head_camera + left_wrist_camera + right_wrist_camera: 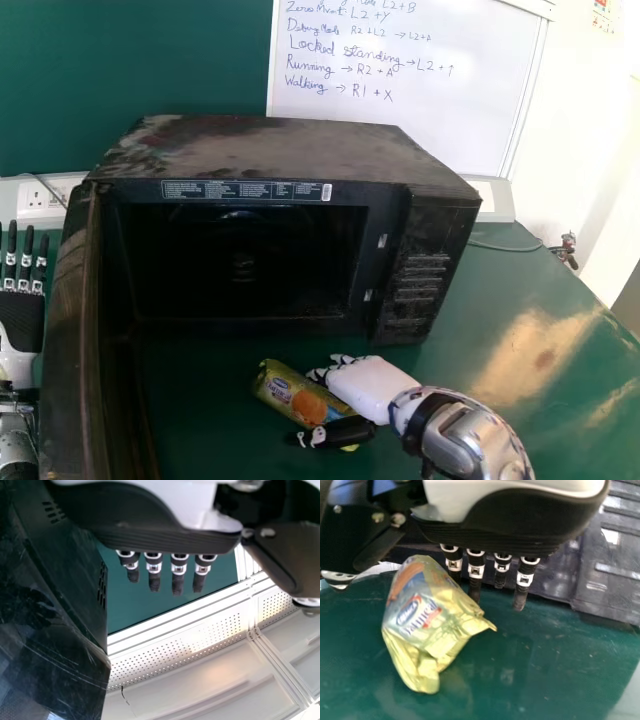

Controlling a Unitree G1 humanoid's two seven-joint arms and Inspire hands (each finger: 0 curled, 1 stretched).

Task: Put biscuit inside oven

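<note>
With right hand (366, 388) spread wide about the biscuit packet (288, 394) in front of the microwave oven (270, 148), close evenly, without crushing, then lift level

two robot hands (368, 388), one oven (270, 150), one packet (290, 393), one whiteboard (440, 125)
</note>
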